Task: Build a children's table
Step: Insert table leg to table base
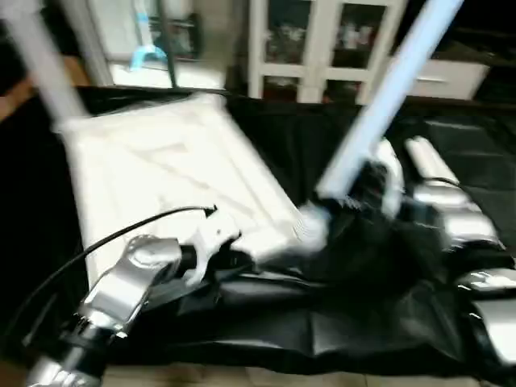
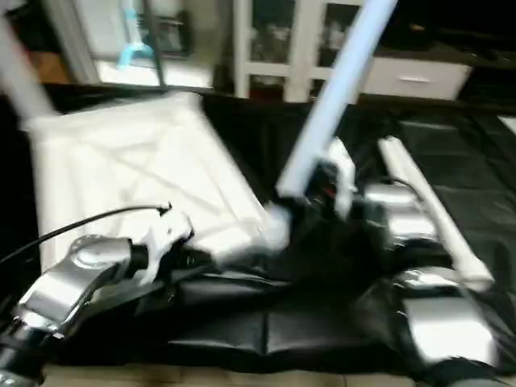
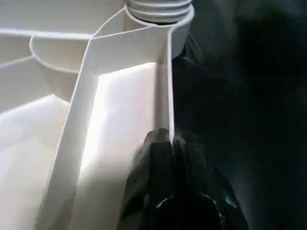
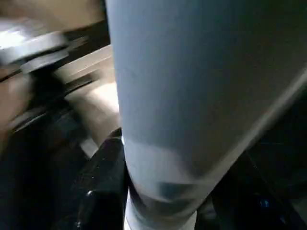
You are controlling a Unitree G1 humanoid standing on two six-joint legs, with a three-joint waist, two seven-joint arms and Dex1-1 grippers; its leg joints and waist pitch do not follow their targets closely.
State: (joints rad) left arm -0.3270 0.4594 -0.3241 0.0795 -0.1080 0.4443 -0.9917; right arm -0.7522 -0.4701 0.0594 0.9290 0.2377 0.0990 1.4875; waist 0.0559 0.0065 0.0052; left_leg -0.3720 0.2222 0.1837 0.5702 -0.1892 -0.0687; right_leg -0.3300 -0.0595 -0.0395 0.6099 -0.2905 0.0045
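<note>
Left tool (image 3: 170, 143) on tabletop (image 3: 120, 96) rim

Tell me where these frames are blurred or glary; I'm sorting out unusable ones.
Left eye view: motion smear on the tilted leg, the tabletop and both forearms. Right eye view: the same smear. Left wrist view: fairly sharp, with bright glare on the tabletop's flat panel between the inner rib and the rim. Right wrist view: the leg looms close, soft and smeared.
</note>
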